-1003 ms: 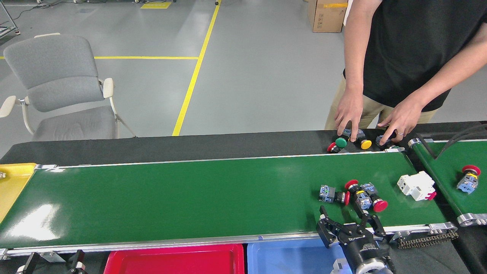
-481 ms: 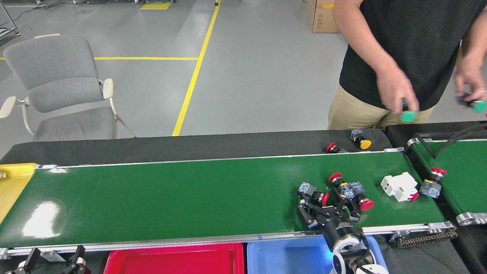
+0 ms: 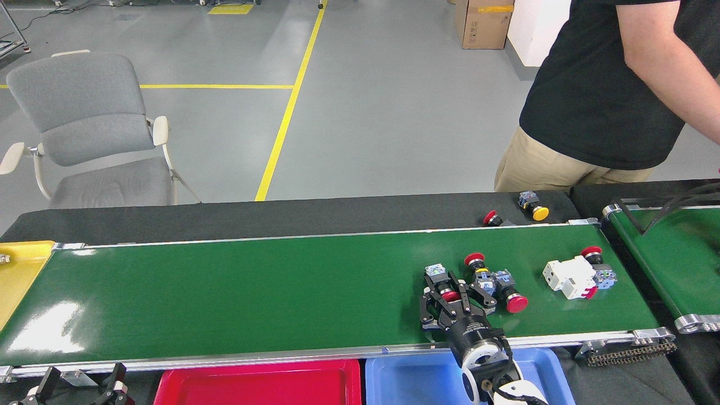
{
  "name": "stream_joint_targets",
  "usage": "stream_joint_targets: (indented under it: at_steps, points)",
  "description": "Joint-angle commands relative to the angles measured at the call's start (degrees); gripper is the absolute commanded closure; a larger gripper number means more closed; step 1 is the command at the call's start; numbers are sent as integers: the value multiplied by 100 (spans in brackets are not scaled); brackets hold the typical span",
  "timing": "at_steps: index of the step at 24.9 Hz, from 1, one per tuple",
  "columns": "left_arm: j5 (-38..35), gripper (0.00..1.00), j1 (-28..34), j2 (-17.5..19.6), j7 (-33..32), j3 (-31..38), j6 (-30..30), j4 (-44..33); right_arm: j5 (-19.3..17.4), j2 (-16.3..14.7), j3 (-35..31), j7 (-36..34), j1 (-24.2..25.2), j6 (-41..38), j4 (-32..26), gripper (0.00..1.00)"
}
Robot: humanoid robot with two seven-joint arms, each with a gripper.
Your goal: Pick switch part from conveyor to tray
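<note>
Broadly, the conveyor (image 3: 253, 292) fills the middle of the head view, its glossy dark-green belt running left to right between silver rails. Behind it a person (image 3: 607, 101) in a black shirt stands at the far right. Nearer the robot, a red tray (image 3: 259, 385) and a blue tray (image 3: 416, 379) sit just below the belt's near rail.

The right end effector (image 3: 447, 295) reaches over that rail onto the belt, its fingers closing around a switch part (image 3: 441, 284) with a red button and a grey-blue block. The part lies right between the fingertips, its long axis running roughly away from the robot, in line with the reach. Whether the pads already touch it I cannot tell. Two more switches (image 3: 495, 284) lie tangled just to its right.

The left end effector (image 3: 79, 388) shows only at the bottom-left edge, well apart; its state is unclear. The right arm is plainly the nearer one, and lifting the part looks like the next move.
</note>
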Motion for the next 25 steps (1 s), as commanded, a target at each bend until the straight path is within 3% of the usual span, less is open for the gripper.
stream_joint_targets:
  at_steps: [1,4,7,9,10,11,12,16,21,23,25]
  points:
    - [7,0,1,16,15,17,4,-91,-6,-32,5,-34,-78,-40,-140,84]
    - [7,0,1,25,15,26,4,-65,-15,-50,374,-69,27,-436,-650,86]
    - [16,0,10,16,15,17,-4,-56,-15,-155,752,-122,396,-1798,-1257,85]
    - [16,0,10,25,15,17,-4,-74,-15,-173,874,-184,581,-2983,-1468,76]
    - [16,0,1,25,15,17,4,-74,-15,-164,963,-192,599,-3468,-1468,60]
    - [16,0,1,34,15,17,4,-65,3,-111,1086,-192,607,-3881,-1441,12]
    - [16,0,1,34,15,17,4,-65,-6,-85,1252,-192,616,-3951,-1441,0]
    - [7,0,-51,34,6,-36,-4,-56,-6,-50,1543,-175,607,-3934,-1432,0]
    - [16,0,-43,51,6,-45,-4,-56,-94,12,1217,-175,722,-3653,-1564,0]
    - [7,0,-7,51,6,-36,4,-47,-138,38,629,-184,1091,-2985,-1881,0]
    - [16,0,-16,43,6,-54,-4,-83,-129,170,-83,-201,1697,-1807,-2267,1]
